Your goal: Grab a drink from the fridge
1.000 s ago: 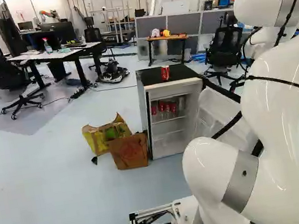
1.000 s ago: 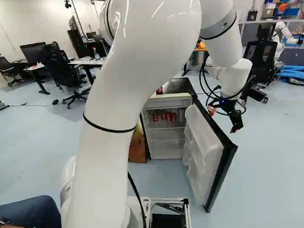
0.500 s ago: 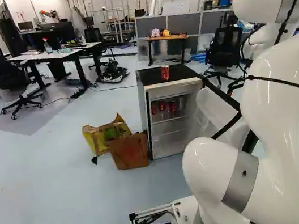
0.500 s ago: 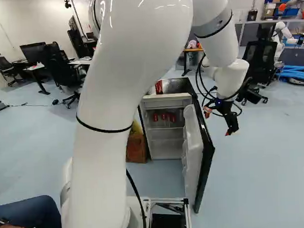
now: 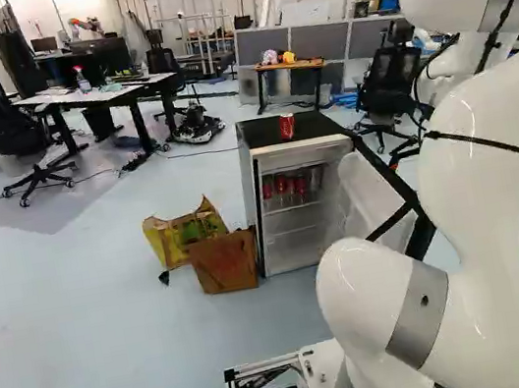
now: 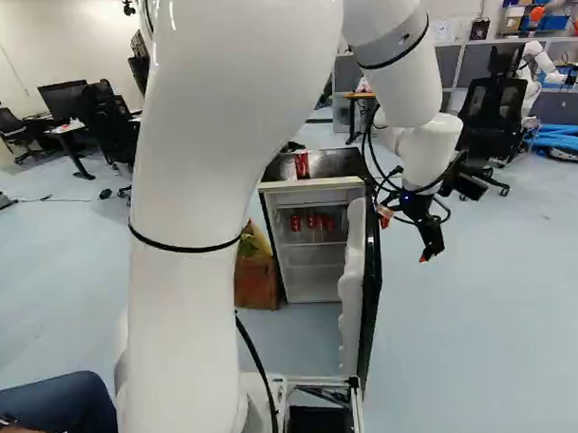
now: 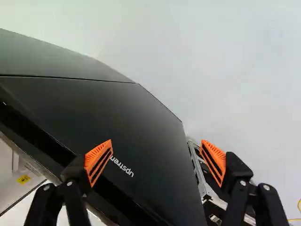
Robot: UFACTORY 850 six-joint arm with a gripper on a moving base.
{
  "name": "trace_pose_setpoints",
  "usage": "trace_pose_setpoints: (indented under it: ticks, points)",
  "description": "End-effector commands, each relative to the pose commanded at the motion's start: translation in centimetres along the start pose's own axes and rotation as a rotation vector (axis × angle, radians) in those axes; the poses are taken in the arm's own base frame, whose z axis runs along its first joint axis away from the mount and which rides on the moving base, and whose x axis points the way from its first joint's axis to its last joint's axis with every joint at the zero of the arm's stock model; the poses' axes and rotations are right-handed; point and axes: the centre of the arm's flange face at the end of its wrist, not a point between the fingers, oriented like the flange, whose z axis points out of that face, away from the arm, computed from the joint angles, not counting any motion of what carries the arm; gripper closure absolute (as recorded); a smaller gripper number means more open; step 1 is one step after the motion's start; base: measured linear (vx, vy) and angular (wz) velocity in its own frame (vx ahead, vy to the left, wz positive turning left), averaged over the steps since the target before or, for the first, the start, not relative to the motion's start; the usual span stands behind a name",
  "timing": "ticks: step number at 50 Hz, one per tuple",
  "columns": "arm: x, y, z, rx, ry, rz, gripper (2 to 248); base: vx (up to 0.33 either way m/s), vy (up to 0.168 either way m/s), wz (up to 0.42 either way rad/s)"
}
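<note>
In the right base view my gripper [image 6: 430, 242] hangs just beyond the outer side of the fridge door [image 6: 371, 294], which is swung wide. The fridge [image 5: 298, 158] shows its lit inside, with several red cans [image 5: 283, 186] on the upper shelf. One more red can [image 5: 286, 127] stands upright on the fridge's black top. In the wrist view the gripper [image 7: 156, 159] has its two orange-padded fingers wide apart, nothing held between them, and the black outer face of the door [image 7: 117, 127] lies beneath and beside them.
Beside the fridge stand a brown paper bag [image 5: 224, 263] and a yellow bag [image 5: 169, 237]. An office chair [image 5: 390, 82] is behind the fridge. Another robot [image 6: 540, 63] stands far back. A person's leg [image 6: 53, 405] is close beside the base.
The fridge door has swung partway toward the fridge. My arm and gripper have shifted the same way, toward the left of the right base view. The base has stayed put.
</note>
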Motion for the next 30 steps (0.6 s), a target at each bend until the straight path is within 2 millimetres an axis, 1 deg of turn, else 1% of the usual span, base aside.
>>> trace_pose_setpoints:
  ticks: [30]
  points:
    - [-3.6,-1.7,-0.1,-0.023,-0.030,-0.078,3,0.000,0.000,0.000]
